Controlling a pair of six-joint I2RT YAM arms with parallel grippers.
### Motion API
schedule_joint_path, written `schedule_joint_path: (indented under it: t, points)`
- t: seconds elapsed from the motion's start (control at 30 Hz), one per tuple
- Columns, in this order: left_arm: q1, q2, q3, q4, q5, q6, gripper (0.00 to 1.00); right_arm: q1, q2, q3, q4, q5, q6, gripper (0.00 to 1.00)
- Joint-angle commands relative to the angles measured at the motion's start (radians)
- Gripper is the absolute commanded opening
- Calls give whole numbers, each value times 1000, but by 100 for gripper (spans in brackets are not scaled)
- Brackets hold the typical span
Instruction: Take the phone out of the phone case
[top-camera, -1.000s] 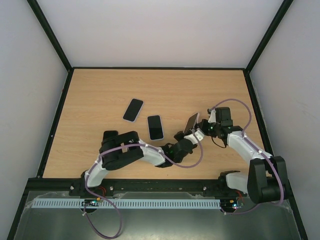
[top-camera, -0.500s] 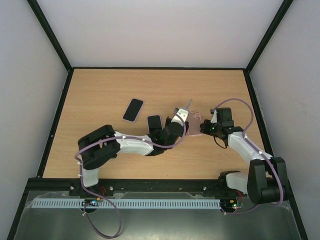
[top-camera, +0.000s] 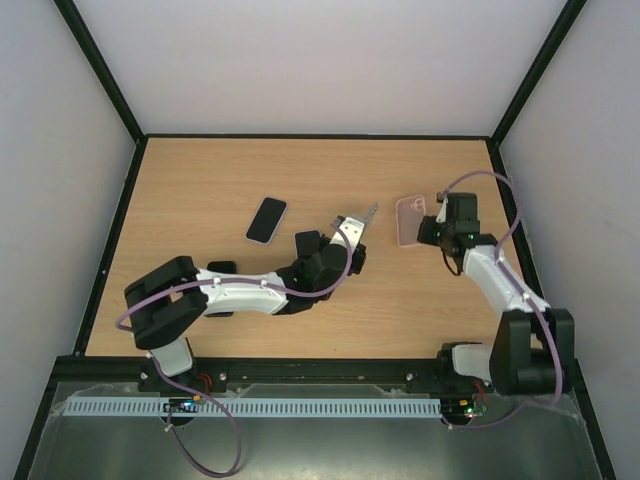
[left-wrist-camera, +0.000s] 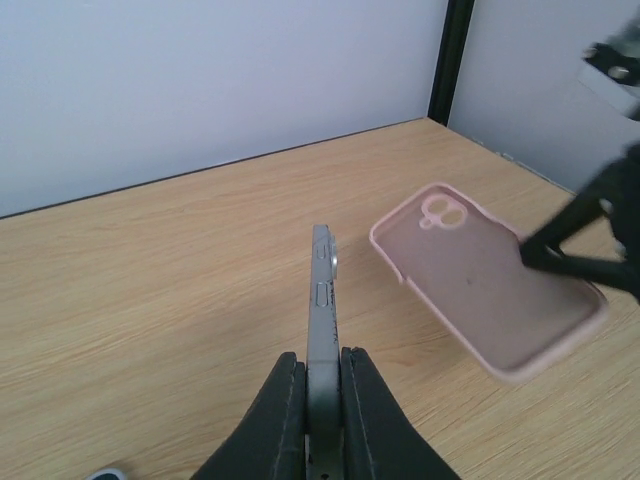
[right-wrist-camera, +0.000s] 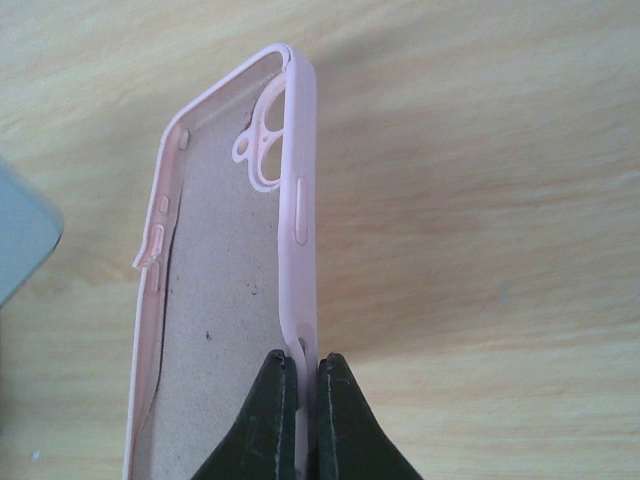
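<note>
The phone (left-wrist-camera: 322, 290) is a thin grey slab seen edge-on, out of its case and held above the table. My left gripper (left-wrist-camera: 322, 355) is shut on its lower end; from above, the left gripper (top-camera: 352, 240) and the phone (top-camera: 358, 222) sit mid-table. The empty pink phone case (right-wrist-camera: 220, 300) shows its bare inside and camera cut-out. My right gripper (right-wrist-camera: 300, 358) is shut on one side wall of it. In the top view the phone case (top-camera: 410, 220) hangs a short gap right of the phone, with the right gripper (top-camera: 430, 228) at its right side.
Three other dark phones lie on the wooden table: one (top-camera: 267, 220) at centre left, another (top-camera: 307, 241) partly hidden by my left gripper, a third partly hidden under my left arm. A black frame (top-camera: 508, 200) and pale walls bound the table.
Phone and case were together between the grippers; now they are apart. My left gripper has drawn the phone left and back, and the right gripper has carried the case back and right.
</note>
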Motion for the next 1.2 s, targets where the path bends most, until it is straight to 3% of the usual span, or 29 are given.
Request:
schedule_joint_path:
  t: [0.0, 0.17, 0.37, 0.4, 0.47, 0.63, 0.77, 0.93, 1.17]
  points:
    - [-8, -91, -21, -23, -3, 15, 3, -61, 183, 173, -22, -17, -176, 2]
    - [-25, -124, -42, -91, -33, 42, 3, -150, 433, 395, -101, -197, -300, 2]
    - [-40, -138, -46, -126, -51, 86, 3, -189, 619, 543, -104, -218, -304, 2]
    - [-39, -137, -44, -132, -51, 96, 3, -194, 636, 556, -104, -212, -303, 9]
    - [-40, -132, -36, -142, -56, 114, 3, -208, 647, 572, -117, -196, -293, 31]
    - [-34, -86, 3, -151, -72, 190, 3, -263, 500, 492, -134, -185, -300, 50]
    - [-20, 26, 99, -175, -92, 302, 3, -263, 289, 373, -212, -260, -367, 51]
    - [-1, 206, 281, -262, -229, 456, 3, -264, -25, 246, -265, -327, -385, 52]
    - [23, 356, 425, -258, -278, 641, 3, -265, -243, 142, -203, -323, -298, 51]
